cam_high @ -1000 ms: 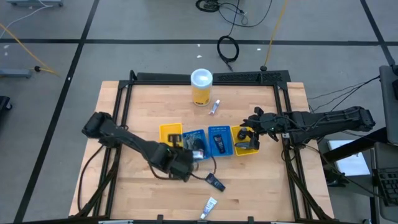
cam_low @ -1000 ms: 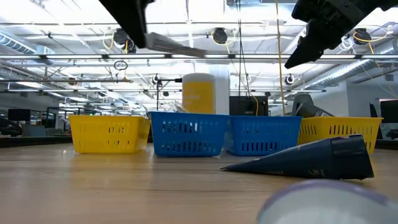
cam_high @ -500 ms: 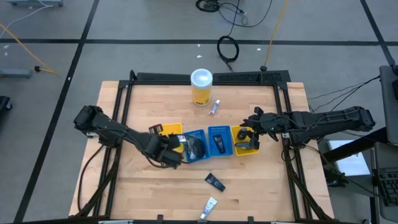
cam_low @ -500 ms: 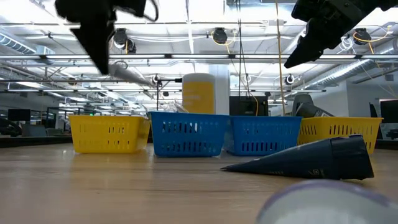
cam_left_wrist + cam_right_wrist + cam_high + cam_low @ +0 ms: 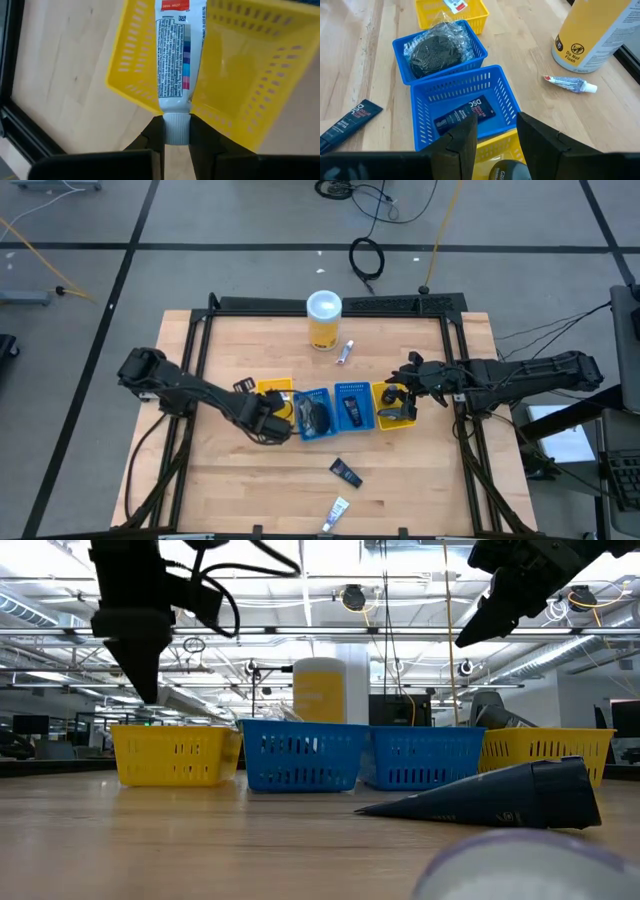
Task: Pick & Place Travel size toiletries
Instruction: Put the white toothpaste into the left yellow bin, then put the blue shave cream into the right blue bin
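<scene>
From above, we see the left tool [image 5: 262,412] over the yellow basket [image 5: 275,390] at the row's nine o'clock end; a second ago it was at six o'clock of the baskets, so the carry is nearly done. The right tool [image 5: 405,396] waits over the far yellow basket [image 5: 398,420], unmoved. A dark tube [image 5: 346,472] and a white tube [image 5: 336,509] lie on the counter [image 5: 420,480] toward six o'clock.

At counter height, the left arm has shifted from above the blue baskets to above the yellow one.

In the left wrist view, the fingers [image 5: 156,140] pinch a toothpaste tube [image 5: 174,60] by its cap above that basket.

The right wrist view shows its fingers [image 5: 462,137] spread, empty.
</scene>
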`<control>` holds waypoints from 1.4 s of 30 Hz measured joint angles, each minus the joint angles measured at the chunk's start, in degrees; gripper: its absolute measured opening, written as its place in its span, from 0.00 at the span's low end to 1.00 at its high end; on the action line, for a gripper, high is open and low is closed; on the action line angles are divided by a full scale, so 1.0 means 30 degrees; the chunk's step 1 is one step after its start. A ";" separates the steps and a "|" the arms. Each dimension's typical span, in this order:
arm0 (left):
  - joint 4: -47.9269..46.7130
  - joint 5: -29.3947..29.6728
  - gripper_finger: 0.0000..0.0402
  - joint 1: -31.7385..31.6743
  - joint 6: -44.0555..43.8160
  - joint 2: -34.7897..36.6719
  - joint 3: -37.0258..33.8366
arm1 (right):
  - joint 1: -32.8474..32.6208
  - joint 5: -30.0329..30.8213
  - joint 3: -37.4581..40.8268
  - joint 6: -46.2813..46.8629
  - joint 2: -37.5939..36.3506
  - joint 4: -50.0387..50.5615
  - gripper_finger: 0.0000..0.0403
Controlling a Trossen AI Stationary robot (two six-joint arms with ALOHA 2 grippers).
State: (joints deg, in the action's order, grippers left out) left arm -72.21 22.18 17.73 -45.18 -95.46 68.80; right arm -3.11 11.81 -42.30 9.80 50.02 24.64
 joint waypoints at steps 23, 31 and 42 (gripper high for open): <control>0.0644 -0.0380 0.29 -0.0481 -0.0189 -0.0007 -0.0674 | 0.0000 0.0039 0.0000 0.0000 0.0005 0.0007 0.32; 0.0528 -0.0395 0.45 -0.0486 0.0000 -0.0010 -0.0674 | 0.0000 0.0044 0.0000 0.0000 0.0007 0.0007 0.32; 0.1577 -0.1635 0.44 -0.0056 0.0750 -0.0007 0.1769 | 0.0000 0.0044 0.0000 0.0000 0.0007 0.0004 0.32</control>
State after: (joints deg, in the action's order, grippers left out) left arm -67.48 17.27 17.56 -42.93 -95.48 74.11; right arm -3.11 11.94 -42.30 9.80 50.04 24.66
